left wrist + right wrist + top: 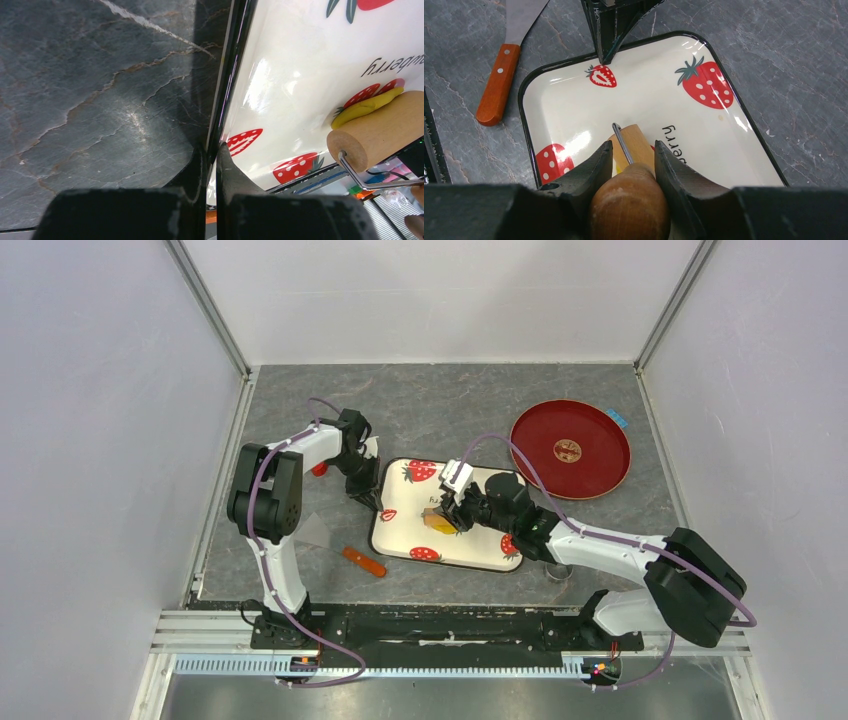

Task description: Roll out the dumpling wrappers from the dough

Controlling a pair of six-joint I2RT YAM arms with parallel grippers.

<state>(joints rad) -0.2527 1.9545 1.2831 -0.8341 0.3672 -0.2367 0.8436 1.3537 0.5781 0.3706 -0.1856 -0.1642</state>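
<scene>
A strawberry-print tray (402,532) lies mid-table. The yellow dough (440,524) is a small flattened piece on it, under the tan wooden roller (436,514). My right gripper (452,512) is shut on the roller's handle (630,200), with the barrel (640,142) resting on the dough. In the left wrist view the dough (367,106) shows as a crescent beside the barrel (382,131). My left gripper (372,502) is shut on the tray's left rim (226,95); it also shows in the right wrist view (606,30). No round wrapper is in view.
A spatula with an orange handle (363,561) lies on the table left of the tray, near its front corner, and shows in the right wrist view (499,82). A red round plate (570,448) sits at the back right. A small red object (320,469) lies by the left arm.
</scene>
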